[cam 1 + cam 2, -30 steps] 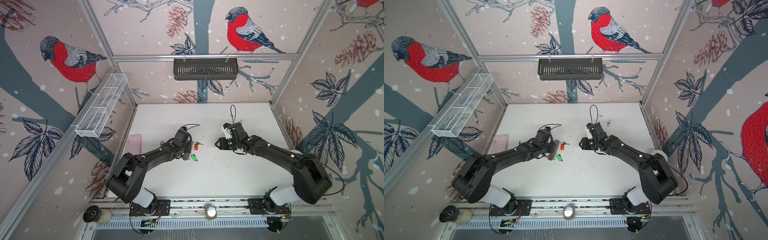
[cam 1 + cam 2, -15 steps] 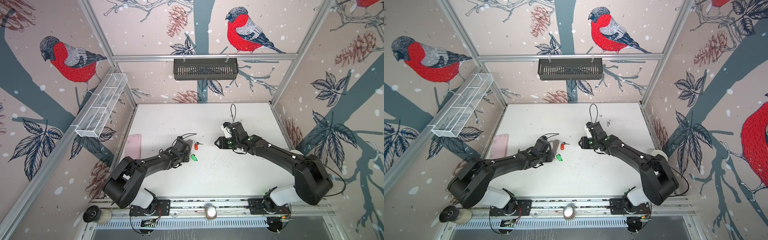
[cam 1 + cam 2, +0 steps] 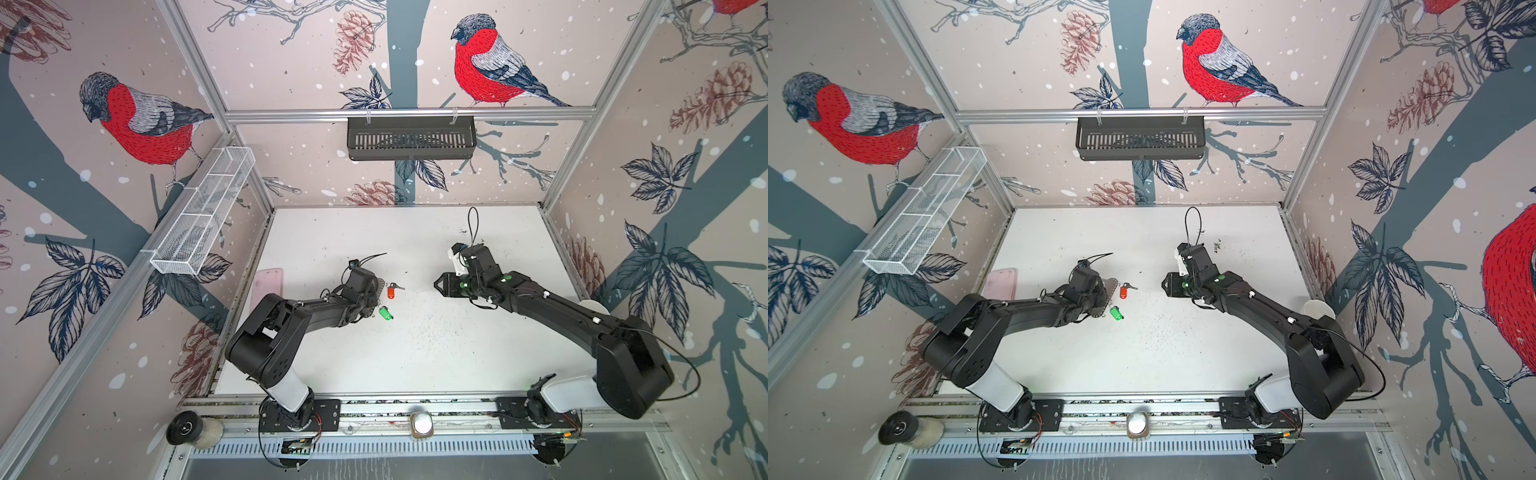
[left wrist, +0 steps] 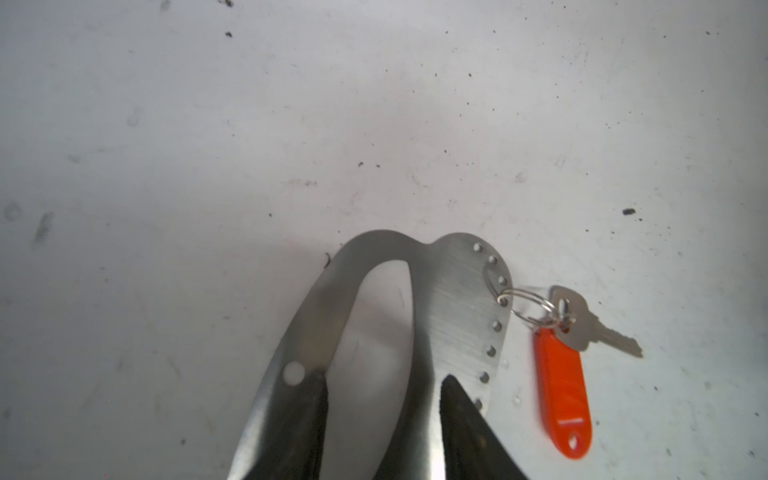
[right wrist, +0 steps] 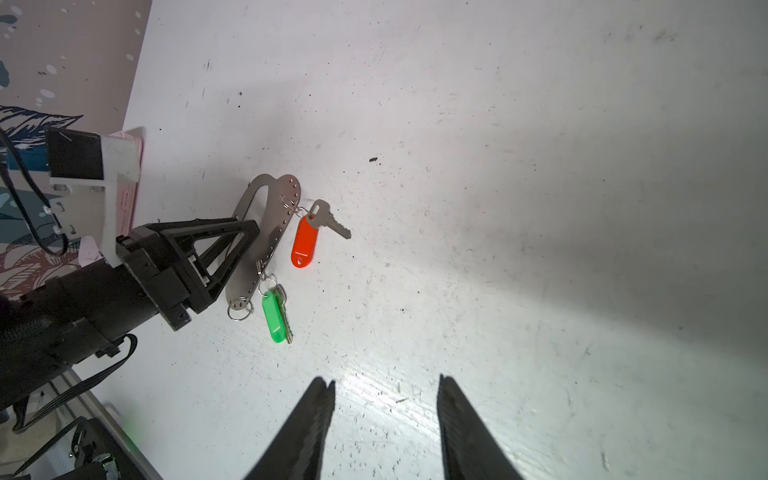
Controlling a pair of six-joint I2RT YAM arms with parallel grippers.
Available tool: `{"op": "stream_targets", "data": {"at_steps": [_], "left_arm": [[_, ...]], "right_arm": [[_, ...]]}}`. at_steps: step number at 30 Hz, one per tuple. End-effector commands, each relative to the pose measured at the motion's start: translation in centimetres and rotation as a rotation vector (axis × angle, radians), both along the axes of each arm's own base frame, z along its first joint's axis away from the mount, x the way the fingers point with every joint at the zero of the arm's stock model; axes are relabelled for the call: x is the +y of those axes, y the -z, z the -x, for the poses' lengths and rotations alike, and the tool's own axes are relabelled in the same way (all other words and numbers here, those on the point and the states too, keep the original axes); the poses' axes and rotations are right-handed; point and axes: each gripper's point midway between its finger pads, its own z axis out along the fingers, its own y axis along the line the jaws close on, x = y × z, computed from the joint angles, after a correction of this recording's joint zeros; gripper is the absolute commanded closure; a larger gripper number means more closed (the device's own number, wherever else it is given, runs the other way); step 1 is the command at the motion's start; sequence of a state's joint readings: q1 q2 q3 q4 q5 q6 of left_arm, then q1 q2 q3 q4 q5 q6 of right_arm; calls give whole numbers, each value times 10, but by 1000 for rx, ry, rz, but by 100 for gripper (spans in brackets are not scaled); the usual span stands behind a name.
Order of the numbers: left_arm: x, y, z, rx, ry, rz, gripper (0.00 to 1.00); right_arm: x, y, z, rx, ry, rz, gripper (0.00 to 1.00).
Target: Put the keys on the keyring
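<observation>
Left gripper hangs parted over the keyring, my right gripper parted and empty; red-tagged key and green-tagged key both look ringed on: finished, I judge.

Keyring on table, centre-left, under left gripper. Far key at its 3 o'clock, near key at 5, both ringed to its edge. Case at 9, apart. Right gripper at 3, well apart.
</observation>
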State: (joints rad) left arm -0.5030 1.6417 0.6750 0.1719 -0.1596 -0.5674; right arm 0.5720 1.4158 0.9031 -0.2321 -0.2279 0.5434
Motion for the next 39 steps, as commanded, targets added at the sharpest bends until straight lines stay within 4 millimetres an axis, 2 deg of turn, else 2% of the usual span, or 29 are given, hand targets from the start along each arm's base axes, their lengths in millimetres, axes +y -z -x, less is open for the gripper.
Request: {"op": "stream_targets", "data": {"at_steps": [1,4,7,13,18,25,27,30,32,35,36,37,38,39], "left_arm": [[18,21,12,114,12,-113,54],[24,16,-4,97,17,-136,54],[21,0,-17,57,36,-141,54],[14,-51,-28,-46,65,-111,54],[23,-106,-30,-165,38,-109,53],[31,-207,-23,-454,34,-61,41],[37,-234,-24,-520,14,-77,30],[41,-276,-29,-588,8,-120,25],[43,-307,-35,-628,2,-156,22],[45,-342,-44,-666,-3,-205,19],[46,-352,-47,-676,-9,-218,9],[47,-363,-50,-689,-14,-231,2],[49,-370,-53,-691,-19,-243,2],[51,-376,-57,-692,-22,-249,2]], "right_arm": [[-3,-3,-2,-23,2,7,55],[-5,-5,-2,-27,6,8,55],[-8,-6,-3,-30,14,12,55],[-15,-12,-5,-49,36,15,55],[-30,-26,-10,-109,89,43,55],[-63,-76,-17,-264,169,-4,47],[-68,-95,-20,-310,161,-20,46],[-79,-132,-28,-394,182,-6,41],[-88,-157,-35,-448,198,20,34],[-98,-186,-46,-500,205,52,25],[-101,-193,-49,-514,208,61,22],[-105,-201,-53,-529,219,70,10],[-112,-207,-58,-539,246,79,0],[-119,-211,-62,-544,271,86,0]]}}
